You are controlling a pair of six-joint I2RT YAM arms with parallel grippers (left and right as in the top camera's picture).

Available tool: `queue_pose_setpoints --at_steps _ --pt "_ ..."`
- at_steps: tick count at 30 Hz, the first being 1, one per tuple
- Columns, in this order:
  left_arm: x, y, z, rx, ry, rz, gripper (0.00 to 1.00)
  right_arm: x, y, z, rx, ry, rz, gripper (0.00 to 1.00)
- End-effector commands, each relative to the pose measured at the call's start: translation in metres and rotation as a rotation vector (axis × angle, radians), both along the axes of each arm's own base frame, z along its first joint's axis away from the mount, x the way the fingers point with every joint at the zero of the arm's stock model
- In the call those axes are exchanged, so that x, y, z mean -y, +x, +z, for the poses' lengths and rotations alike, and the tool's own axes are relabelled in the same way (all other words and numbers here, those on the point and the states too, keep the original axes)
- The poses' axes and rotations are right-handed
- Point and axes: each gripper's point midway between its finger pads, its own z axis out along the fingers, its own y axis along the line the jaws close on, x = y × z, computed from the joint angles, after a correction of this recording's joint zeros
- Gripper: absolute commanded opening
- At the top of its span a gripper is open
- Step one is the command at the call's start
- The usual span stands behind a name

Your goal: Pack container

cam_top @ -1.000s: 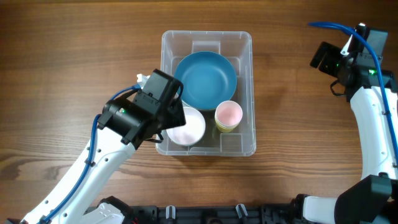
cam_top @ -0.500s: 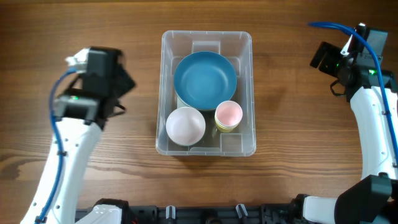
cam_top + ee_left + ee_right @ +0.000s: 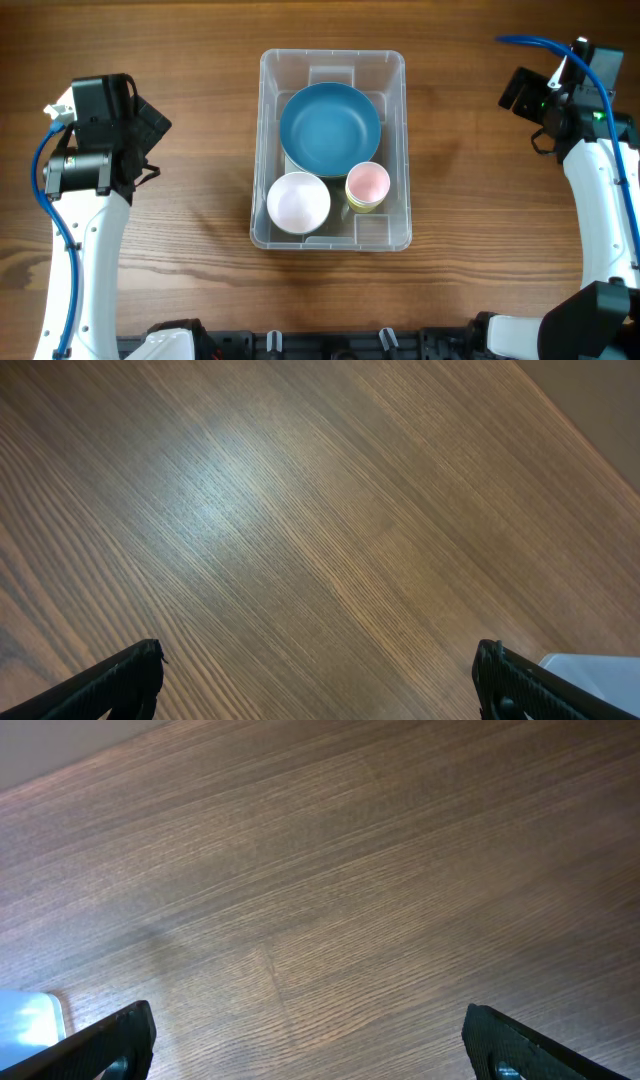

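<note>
From overhead, the container sits in the middle of the wooden tabletop, its long side running away from the robot. Inside it, a blue bowl fills the far half. A white bowl and a pink cup stand side by side in the near half, with the bowl to the left. The left arm is well to the left of the container and the right arm is well to its right. Neither touches it.

In the left wrist view, the left gripper hangs over bare wood. Its two dark fingertips are spread wide at the lower corners of the picture, and there is nothing between them. A pale edge of the container shows at the bottom right.

In the right wrist view, the right gripper is also spread wide and holds nothing, with only wood grain between its fingertips. A pale bluish corner at the bottom left looks like the container, though too little of it shows to be sure.
</note>
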Motion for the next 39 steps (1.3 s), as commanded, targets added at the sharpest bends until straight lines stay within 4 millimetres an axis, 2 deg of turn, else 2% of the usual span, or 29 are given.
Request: queue_pose_setpoints --at_steps 1,14,17,19,21,23,25,26,28,29,30,31,33,36,39 --pt "-0.003 0.0 0.004 0.009 0.008 0.005 1.0 0.001 0.002 0.006 0.014 -0.013 -0.001 1.0" --pt "-0.003 0.0 0.004 0.009 0.008 0.005 1.0 0.0 0.0 0.002 0.003 -0.01 -0.001 1.0" --pt "-0.003 0.0 0.004 0.009 0.008 0.005 1.0 -0.003 -0.005 0.024 0.059 -0.021 0.005 1.0" --pt "-0.003 0.0 0.004 0.009 0.008 0.005 1.0 -0.009 -0.011 0.05 0.123 -0.033 0.017 1.0" --pt "-0.003 0.0 0.004 0.009 0.008 0.005 1.0 -0.021 -0.022 0.085 0.215 -0.049 0.042 1.0" --pt "-0.003 0.0 0.004 0.009 0.008 0.005 1.0 -0.035 -0.038 0.123 0.315 -0.073 0.077 1.0" --pt "-0.003 0.0 0.004 0.009 0.008 0.005 1.0 -0.052 -0.064 0.167 0.446 -0.088 0.112 1.0" --pt "-0.003 0.0 0.004 0.009 0.008 0.005 1.0 -0.058 -0.075 0.182 0.491 -0.091 0.126 1.0" --pt "-0.003 0.0 0.004 0.009 0.008 0.005 1.0 -0.073 -0.103 0.214 0.602 -0.092 0.167 1.0" --pt "-0.003 0.0 0.004 0.009 0.008 0.005 1.0 -0.083 -0.128 0.238 0.69 -0.093 0.192 1.0" --pt "-0.003 0.0 0.004 0.009 0.008 0.005 1.0 -0.086 -0.145 0.251 0.742 -0.097 0.197 1.0" --pt "-0.003 0.0 0.004 0.009 0.008 0.005 1.0 -0.087 -0.159 0.26 0.779 -0.099 0.199 1.0" --pt "-0.003 0.0 0.004 0.009 0.008 0.005 1.0 -0.09 -0.201 0.273 0.853 -0.088 0.218 1.0" --pt "-0.003 0.0 0.004 0.009 0.008 0.005 1.0 -0.089 -0.248 0.273 0.906 -0.075 0.236 1.0" --pt "-0.003 0.0 0.004 0.009 0.008 0.005 1.0 -0.084 -0.292 0.266 0.947 -0.07 0.242 1.0"
